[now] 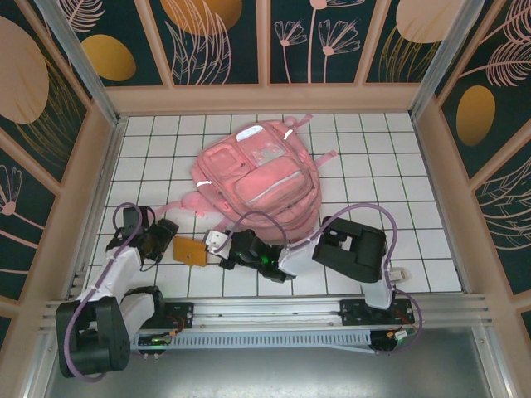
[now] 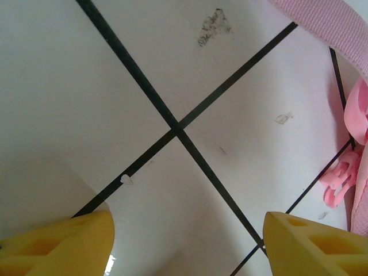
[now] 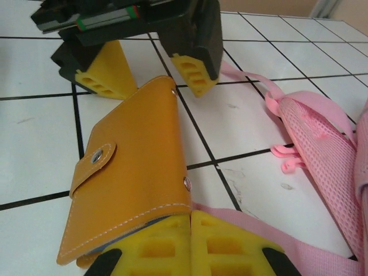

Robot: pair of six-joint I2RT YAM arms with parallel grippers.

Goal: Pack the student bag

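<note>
So, left gripper is held spread over bare tile; right gripper is pinched closed against the orange wallet.

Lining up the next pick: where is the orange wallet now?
The orange wallet is held off the table by the right gripper, left of centre in the top view, between the left gripper and the right gripper, near the pink backpack.

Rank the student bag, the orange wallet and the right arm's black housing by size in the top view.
1. student bag
2. black housing, likely raised nearer the camera, so flattered
3. orange wallet
</note>
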